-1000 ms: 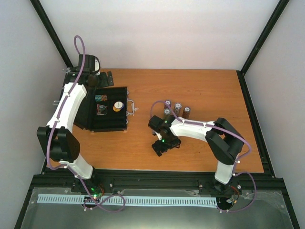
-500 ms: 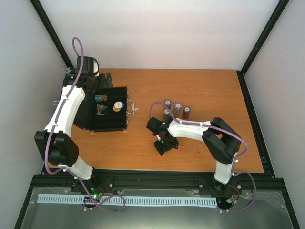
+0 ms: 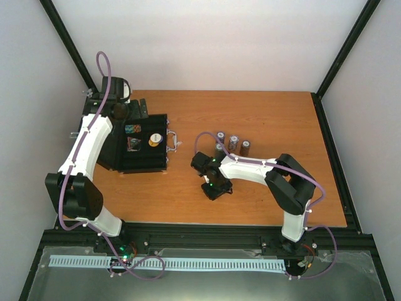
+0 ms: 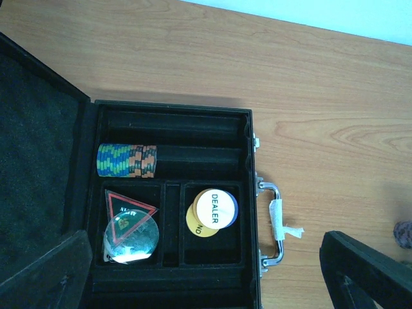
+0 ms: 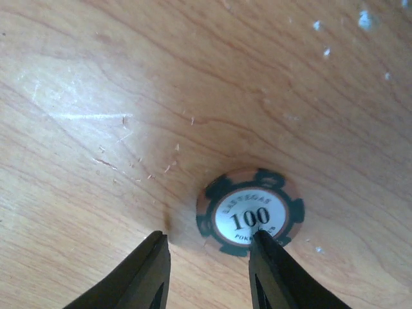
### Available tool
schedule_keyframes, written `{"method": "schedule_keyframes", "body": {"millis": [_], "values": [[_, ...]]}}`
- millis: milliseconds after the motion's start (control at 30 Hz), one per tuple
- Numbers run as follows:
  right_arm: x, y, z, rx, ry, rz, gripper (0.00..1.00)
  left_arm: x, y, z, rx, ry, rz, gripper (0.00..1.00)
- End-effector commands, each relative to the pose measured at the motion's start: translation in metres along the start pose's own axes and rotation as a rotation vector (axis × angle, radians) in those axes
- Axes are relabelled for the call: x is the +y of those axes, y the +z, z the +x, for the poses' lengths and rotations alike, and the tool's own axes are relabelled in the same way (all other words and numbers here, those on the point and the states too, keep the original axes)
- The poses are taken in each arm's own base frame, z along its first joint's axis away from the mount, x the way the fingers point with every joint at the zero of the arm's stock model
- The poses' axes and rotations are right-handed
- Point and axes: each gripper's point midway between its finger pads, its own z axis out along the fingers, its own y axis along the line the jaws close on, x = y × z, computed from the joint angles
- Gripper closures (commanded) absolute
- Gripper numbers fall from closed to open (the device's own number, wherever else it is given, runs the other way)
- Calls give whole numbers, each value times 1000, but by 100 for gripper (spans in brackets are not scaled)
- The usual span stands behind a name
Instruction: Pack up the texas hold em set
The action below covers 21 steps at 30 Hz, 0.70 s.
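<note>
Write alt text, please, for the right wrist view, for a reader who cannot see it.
A round salmon-and-dark-green poker chip marked 100 lies flat on the scratched wooden table. Two black fingers reach in from the bottom edge, set apart; one tip overlaps the chip's near rim, the other is over bare wood beside it.

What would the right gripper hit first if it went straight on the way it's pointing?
Likely the 100 chip, its edge under one finger, else bare tabletop; depth is unclear.

Black case (image 4: 250, 161) lies open holding chips (image 4: 127, 161) and discs (image 4: 215, 207); one 100 chip (image 5: 250, 214) lies flat outside
</note>
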Motion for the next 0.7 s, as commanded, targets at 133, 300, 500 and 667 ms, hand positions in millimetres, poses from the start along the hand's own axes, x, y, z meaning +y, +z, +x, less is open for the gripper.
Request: {"method": "schedule_keyframes", "body": {"millis": [133,300,500,667], "values": [[2,-11,-12,-26,-22,23,65,3,-16,-9,-52,12,-6,0],[1,-15,-16,-38,-35,34,55,4,-17,-9,-52,15,-9,0],[-8,-17,-19,-54,-16,41,23,4,-13,-6,-38,15,-10,0],[-12,-14,-19,-55,-35,29,0,5,-11,-4,-30,15,-12,0]]}}
